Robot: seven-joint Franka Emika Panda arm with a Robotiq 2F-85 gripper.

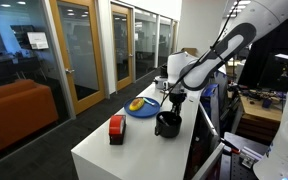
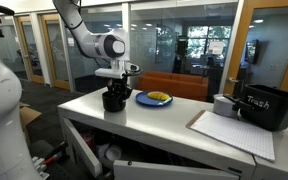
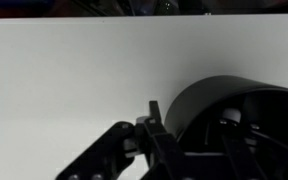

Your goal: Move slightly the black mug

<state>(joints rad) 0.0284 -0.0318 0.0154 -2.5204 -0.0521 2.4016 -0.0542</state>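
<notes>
The black mug (image 1: 167,124) stands on the white table, next to the blue plate, and shows in both exterior views (image 2: 114,98). My gripper (image 1: 172,95) hangs straight over it, down at its rim (image 2: 116,78). In the wrist view the mug (image 3: 234,105) fills the lower right. The gripper (image 3: 191,125) straddles the mug's wall, with one finger outside against it and the other inside the dark hollow. A gap shows between the fingers, so they look open.
A blue plate (image 1: 149,113) with yellow food lies just behind the mug (image 2: 140,99). A red-and-black boxy object (image 1: 116,129) stands near the table's front end. A black trash bin (image 2: 269,108), a grey cup (image 2: 222,104) and a paper sheet (image 2: 229,132) lie further along.
</notes>
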